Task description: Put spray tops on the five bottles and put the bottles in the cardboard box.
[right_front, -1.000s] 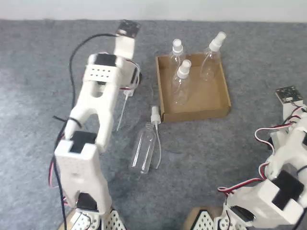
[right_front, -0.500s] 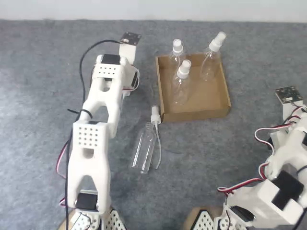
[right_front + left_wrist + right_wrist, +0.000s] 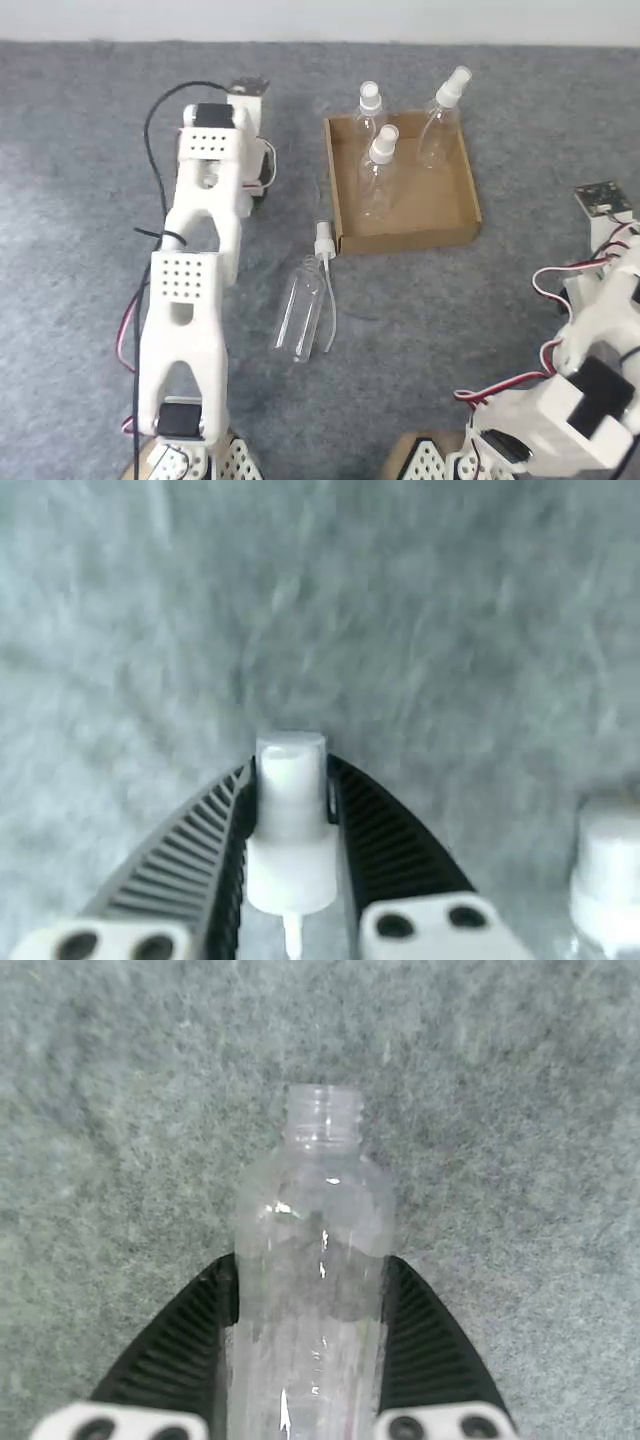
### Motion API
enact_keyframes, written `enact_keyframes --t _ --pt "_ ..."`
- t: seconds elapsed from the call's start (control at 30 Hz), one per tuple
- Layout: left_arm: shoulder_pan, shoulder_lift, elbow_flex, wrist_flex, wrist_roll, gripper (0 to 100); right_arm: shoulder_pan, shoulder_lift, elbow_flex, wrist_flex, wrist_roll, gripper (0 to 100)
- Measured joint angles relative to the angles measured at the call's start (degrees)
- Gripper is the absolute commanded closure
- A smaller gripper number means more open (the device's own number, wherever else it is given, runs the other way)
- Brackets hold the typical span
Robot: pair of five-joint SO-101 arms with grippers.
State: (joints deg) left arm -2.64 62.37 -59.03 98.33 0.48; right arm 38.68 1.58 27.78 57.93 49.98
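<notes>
**A:** What is in your left pincer?

**B:** A white spray top. My two black fingers are closed in on it, one on each side, and both touch it. Its flat end pokes out just past my fingertips. Its thin tube points back toward my wrist. The grey bench is under it.

**A:** And your right pincer?

**B:** It is nearly closed and it hugs a clear bottle round the body. Both fingers press on it. The neck sticks out past my fingertips, and the mouth has no top on it.

**A:** Where is the cardboard box?

**B:** It is on the bench beside my left arm, on the side toward my right arm. Three bottles with white tops stand in it.

**A:** Any more bottles?

**B:** Yes, one lying bottle. It is on the bench just outside the box, near my left arm. A spray top sits at its neck, but I cannot tell if it is screwed on.
</notes>
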Motion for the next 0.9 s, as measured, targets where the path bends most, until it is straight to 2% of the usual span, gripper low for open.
enact_keyframes --t 0.1,0.23,0.4,0.57,0.67,0.8,0.9 --pt "-0.53 -7.12 9.49 0.0 0.26 99 0.09 0.0 0.0 0.0 -0.09 96.4" --pt "-0.09 -19.16 21.27 -0.97 0.09 99 0.09 0.0 0.09 0.0 -0.7 83.5" --pt "0.09 -36.75 43.6 -10.55 1.14 99 0.09 0.0 0.35 0.44 -3.43 69.7" --pt "-0.09 -55.91 70.86 -25.23 1.14 99 -0.09 0.26 0.97 0.88 -3.69 68.2" --pt "0.26 -66.73 84.13 -31.38 0.97 99 -1.14 0.26 0.97 1.32 -3.78 68.2" --pt "-0.09 -78.42 94.95 -35.78 1.14 99 -3.78 1.32 -3.16 7.38 -4.04 68.3" --pt "0.18 -82.46 99.96 -38.95 0.97 99 -5.54 1.32 -9.05 13.1 -4.75 68.4"
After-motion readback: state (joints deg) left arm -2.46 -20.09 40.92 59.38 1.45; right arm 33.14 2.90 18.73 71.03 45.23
